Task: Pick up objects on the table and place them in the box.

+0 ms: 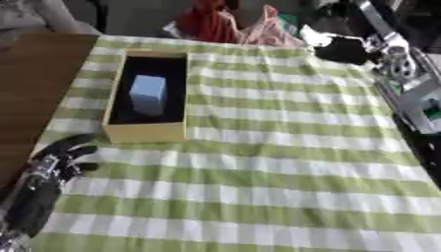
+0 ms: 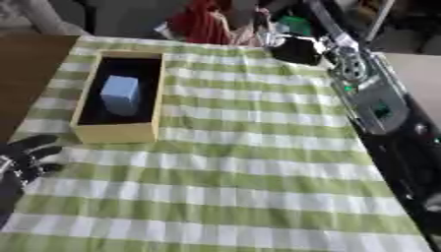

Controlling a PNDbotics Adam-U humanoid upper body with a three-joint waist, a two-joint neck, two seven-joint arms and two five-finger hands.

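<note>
Box: a yellow-walled box [image 1: 144, 131] with a dark inside, lying on the desk's green-and-white checked cloth [image 1: 258, 172]; it serves as the landmark here.
Object: a pale blue block [image 1: 147, 94] sits inside the box, about mid-length, on the dark floor.
Left robot hand: the left robot hand [image 1: 58, 158] hovers over the cloth just below the box's near wall, toward its left corner, not touching it; its black fingers are spread and relaxed, holding nothing.
Right robot hand: the right robot hand [image 2: 297, 49] is up beyond the box's far right corner, well apart from it, at the far edge of the cloth; it shows as a dark shape and I cannot tell whether its fingers are apart or together.
Right arm: the silver and black arm [image 2: 366, 93] runs down the cloth's right side, well right of the box.
Beyond the box: red and pink fabric [image 1: 228, 24] lies past the cloth's far edge.
</note>
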